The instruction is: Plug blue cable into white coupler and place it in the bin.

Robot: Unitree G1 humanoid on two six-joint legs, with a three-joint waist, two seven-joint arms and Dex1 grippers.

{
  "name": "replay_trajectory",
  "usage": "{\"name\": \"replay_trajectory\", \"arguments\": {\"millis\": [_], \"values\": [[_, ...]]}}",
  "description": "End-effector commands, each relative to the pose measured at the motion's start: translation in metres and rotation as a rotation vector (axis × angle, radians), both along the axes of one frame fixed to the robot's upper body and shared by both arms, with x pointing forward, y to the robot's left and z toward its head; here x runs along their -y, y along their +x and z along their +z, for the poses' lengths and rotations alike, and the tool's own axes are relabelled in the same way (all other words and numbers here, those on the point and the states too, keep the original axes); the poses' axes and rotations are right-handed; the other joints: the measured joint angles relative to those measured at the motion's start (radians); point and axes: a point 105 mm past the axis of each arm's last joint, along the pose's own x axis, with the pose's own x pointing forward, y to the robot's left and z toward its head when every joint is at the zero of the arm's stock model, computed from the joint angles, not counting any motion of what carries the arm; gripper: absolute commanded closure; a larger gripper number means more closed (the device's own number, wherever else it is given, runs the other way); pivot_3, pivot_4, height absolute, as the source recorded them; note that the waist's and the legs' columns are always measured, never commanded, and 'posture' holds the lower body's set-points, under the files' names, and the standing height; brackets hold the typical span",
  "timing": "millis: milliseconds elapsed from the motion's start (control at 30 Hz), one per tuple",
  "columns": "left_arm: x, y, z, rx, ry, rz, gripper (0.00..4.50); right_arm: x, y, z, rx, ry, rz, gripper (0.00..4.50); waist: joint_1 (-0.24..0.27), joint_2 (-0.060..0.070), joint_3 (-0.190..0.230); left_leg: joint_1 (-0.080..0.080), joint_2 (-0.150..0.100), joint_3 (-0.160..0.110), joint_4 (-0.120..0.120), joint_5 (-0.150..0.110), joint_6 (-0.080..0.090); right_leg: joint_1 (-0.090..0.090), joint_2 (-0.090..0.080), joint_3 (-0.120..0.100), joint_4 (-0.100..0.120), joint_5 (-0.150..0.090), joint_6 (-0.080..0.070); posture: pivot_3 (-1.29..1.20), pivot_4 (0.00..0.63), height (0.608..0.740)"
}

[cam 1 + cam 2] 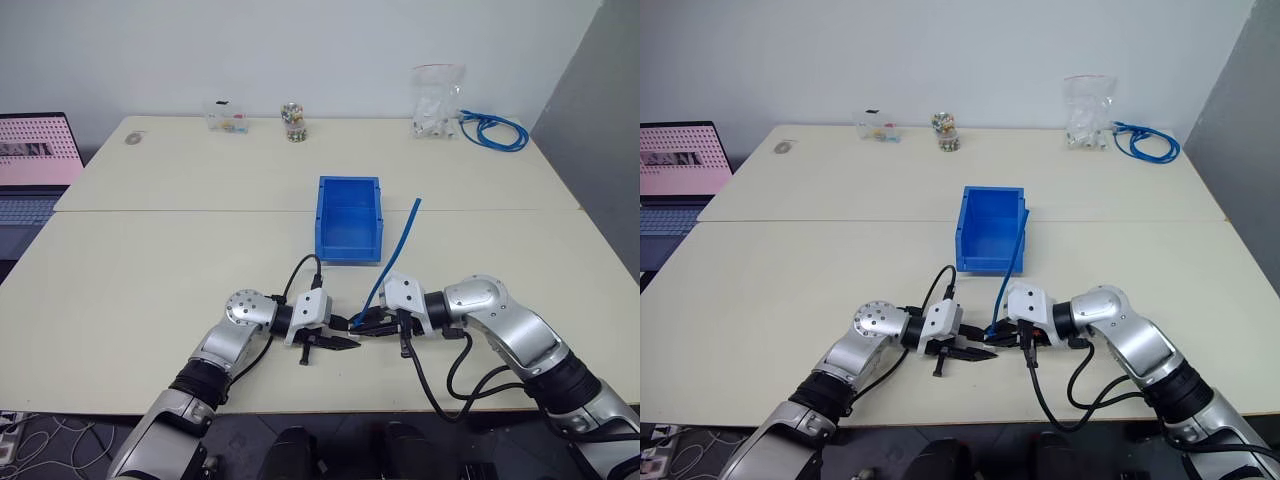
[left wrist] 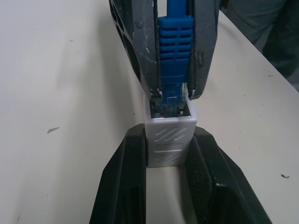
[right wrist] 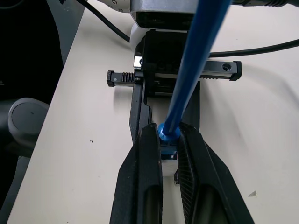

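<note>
Both hands mate blue cable [image 1: 398, 250] and white coupler [image 2: 169, 137]; bin [image 1: 349, 219] holds nothing.

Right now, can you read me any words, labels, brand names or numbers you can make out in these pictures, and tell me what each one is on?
No text can be read.
Laptop screen: a pink page, its content too small to read.
White coupler: only moulded diagonal ridges, no lettering.
Blue cable boot: plain ribs, no marking.
Bin: no label.
Clear bag and small jar: any print too small to tell.
</note>
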Motion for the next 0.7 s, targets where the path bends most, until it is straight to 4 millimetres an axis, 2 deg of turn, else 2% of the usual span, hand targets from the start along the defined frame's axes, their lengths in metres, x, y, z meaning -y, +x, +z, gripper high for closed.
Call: {"name": "replay_trajectory", "arguments": {"millis": [33,200,333,367,400,433,600,700], "values": [[-0.003,-0.001,-0.001,0.001,0.007,0.019,3.67,0.004,-0.007,-0.036,-0.118,-0.121,0.012,4.34,0.000,0.000,-0.001,0.000,0.000,0.000,0.000,0.000,0.000,0.000,0.000,0.000,0.000,0.000,0.000,0.00,0.150,0.740],[-0.001,-0.002,0.001,0.003,0.001,0.023,3.67,0.004,0.000,-0.046,-0.181,-0.161,-0.013,4.34,-0.003,0.000,-0.003,0.005,0.000,0.001,-0.001,0.000,0.000,0.003,0.000,0.001,0.001,0.000,0.000,0.00,0.150,0.740],[-0.001,-0.001,0.002,0.009,0.000,0.035,3.67,0.013,-0.010,-0.062,-0.217,-0.238,0.048,4.34,-0.008,0.000,-0.004,0.013,0.001,0.000,-0.002,-0.001,0.002,0.012,0.000,0.000,-0.001,-0.003,0.003,0.00,0.150,0.740],[-0.002,0.000,0.005,0.004,-0.008,0.044,3.33,0.014,-0.007,-0.063,-0.218,-0.227,0.027,4.34,-0.009,0.000,-0.005,0.015,0.001,0.000,-0.002,-0.002,0.002,0.014,0.000,0.000,-0.001,-0.004,0.003,0.00,0.150,0.740],[-0.004,0.002,0.011,-0.003,-0.025,0.061,2.98,0.013,0.000,-0.057,-0.215,-0.187,-0.014,4.34,-0.010,0.000,-0.005,0.017,0.001,-0.001,-0.002,-0.002,0.003,0.017,0.000,0.001,-0.002,-0.005,0.004,0.00,0.150,0.740],[-0.005,0.005,0.019,-0.010,-0.054,0.090,2.87,0.011,0.008,-0.045,-0.216,-0.125,-0.058,4.34,-0.011,0.000,-0.005,0.019,0.001,-0.001,-0.002,-0.003,0.003,0.018,0.000,0.001,-0.002,-0.006,0.005,0.00,0.150,0.740],[-0.011,0.003,0.054,-0.023,-0.157,0.217,1.72,0.002,0.035,0.036,-0.348,0.214,-0.228,4.34,-0.019,0.000,-0.003,0.017,0.001,-0.002,-0.002,-0.003,0.003,0.016,-0.004,0.003,0.000,-0.005,0.004,0.00,0.150,0.740],[-0.025,0.001,0.077,0.015,-0.216,0.347,0.93,0.005,0.051,0.078,-0.433,0.343,-0.281,4.34,-0.028,0.001,-0.001,0.011,0.002,-0.003,-0.002,-0.003,0.003,0.010,-0.004,0.003,0.001,-0.003,0.000,0.00,0.150,0.740]]}}
